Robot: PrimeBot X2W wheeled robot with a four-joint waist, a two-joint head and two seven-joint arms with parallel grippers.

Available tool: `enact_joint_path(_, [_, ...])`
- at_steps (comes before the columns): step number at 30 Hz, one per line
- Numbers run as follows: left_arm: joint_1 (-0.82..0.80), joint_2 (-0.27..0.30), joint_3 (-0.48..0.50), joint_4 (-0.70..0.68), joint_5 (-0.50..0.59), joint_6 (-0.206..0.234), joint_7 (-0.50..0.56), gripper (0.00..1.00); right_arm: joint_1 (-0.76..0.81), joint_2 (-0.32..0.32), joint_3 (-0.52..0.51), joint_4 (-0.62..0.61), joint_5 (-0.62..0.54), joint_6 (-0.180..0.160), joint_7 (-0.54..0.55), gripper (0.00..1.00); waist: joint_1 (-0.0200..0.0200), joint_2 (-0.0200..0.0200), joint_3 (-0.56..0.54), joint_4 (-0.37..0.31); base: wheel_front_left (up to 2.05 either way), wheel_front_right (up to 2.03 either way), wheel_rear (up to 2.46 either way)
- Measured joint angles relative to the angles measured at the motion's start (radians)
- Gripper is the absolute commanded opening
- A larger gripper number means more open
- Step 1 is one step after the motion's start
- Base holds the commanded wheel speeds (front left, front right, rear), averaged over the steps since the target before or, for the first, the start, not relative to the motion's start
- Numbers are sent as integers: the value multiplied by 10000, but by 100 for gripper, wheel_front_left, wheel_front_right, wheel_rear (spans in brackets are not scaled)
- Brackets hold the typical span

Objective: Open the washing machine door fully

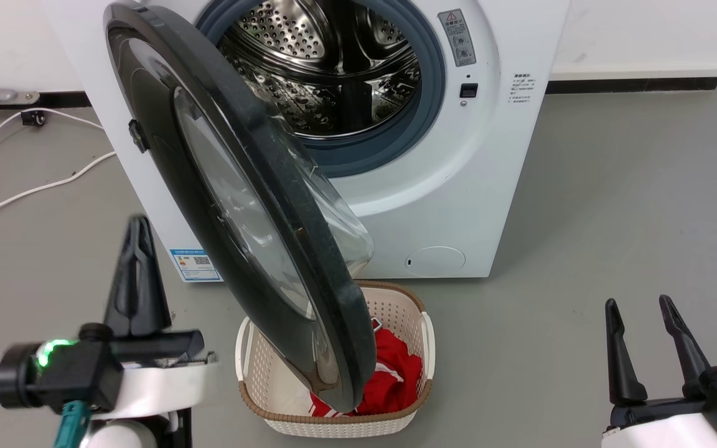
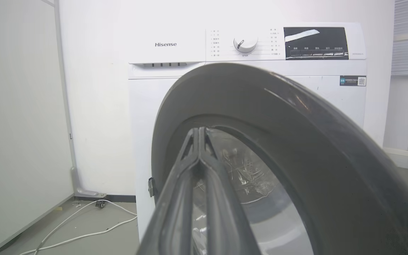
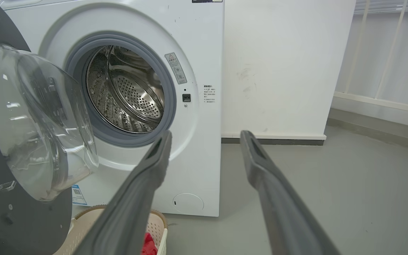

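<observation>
Grippers sit nearest: the left gripper [image 1: 140, 223], fingers pressed together on nothing, stands just left of the washing machine door [image 1: 240, 199] and points at its outer face. The right gripper [image 1: 637, 302] rests well apart at the right, fingers spread and empty. Just beyond, a cream basket [image 1: 428, 333] holding red cloth [image 1: 399, 373] sits on the grey floor [image 1: 613, 186] right beneath the door's free edge. The door stands part-open, swung out on its left hinge, its glass bowl facing the washing machine [image 1: 458, 205]. Behind it the steel drum [image 1: 333, 68] gapes inside the blue-grey gasket [image 1: 434, 93]. White cables [image 1: 35, 188] trail by the wall at left.
</observation>
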Motion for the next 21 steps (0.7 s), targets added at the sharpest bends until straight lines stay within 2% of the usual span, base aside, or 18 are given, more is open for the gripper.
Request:
enact_joint_path(6, [-581,2,-192,-2485,372,-138,-2,0,-6,0,-27,56,79,0,0,100,0,0,41,75,0,0,0])
enact_joint_path(10, [-819,79,-855,-3622,616,-422,-8,0,-14,0,19,107,94,0,0,100,0,0,31,73,0,0,0])
enact_joint_path(15, [-642,111,-2255,-3473,591,-1026,-12,0,-29,0,56,207,161,0,0,100,0,0,5,49,0,0,0])
enact_joint_path(21, [47,360,-4251,-1831,213,-1505,-10,0,-29,0,61,263,184,0,0,100,0,0,-23,24,0,0,0])
